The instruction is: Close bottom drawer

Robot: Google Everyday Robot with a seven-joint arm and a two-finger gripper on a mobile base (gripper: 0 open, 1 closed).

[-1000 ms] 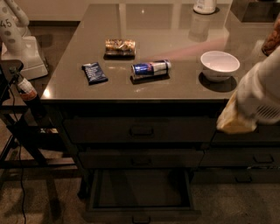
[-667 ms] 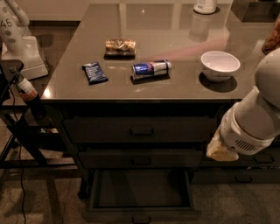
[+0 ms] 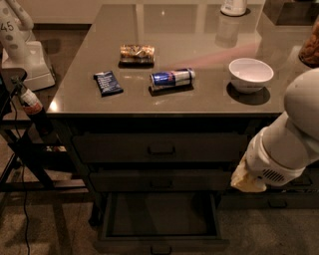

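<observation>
The tool (image 3: pixel 247 180) is at the lower right, at the end of a bulky white arm (image 3: pixel 291 144). It sits in front of the right-hand drawer stack, about level with the middle drawer (image 3: pixel 160 180). Only a pale yellowish tip shows below the arm's casing, and I cannot tell whether the tool is released or clenched.

The bottom drawer (image 3: pixel 162 219) stands pulled well out from under the bench (image 3: pixel 199 30). Its front and handle are partly cut off by the lower edge of the view, and its inside is too dark to make out any contents. The middle drawer and the top drawer (image 3: pixel 160 148) above it sit flush.

On the bench a white bowl (image 3: pixel 250 74) shows only plain white inside. To its left an energy drink can (image 3: pixel 172 78) lies on its side. A dark blue snack packet (image 3: pixel 108 82) and a brownish wrapped snack (image 3: pixel 137 52) are nearby.

A white container (image 3: pixel 233 7) is cropped at the top edge, and a brown object (image 3: pixel 311 47) is cropped at the right edge. Neither can be identified.
</observation>
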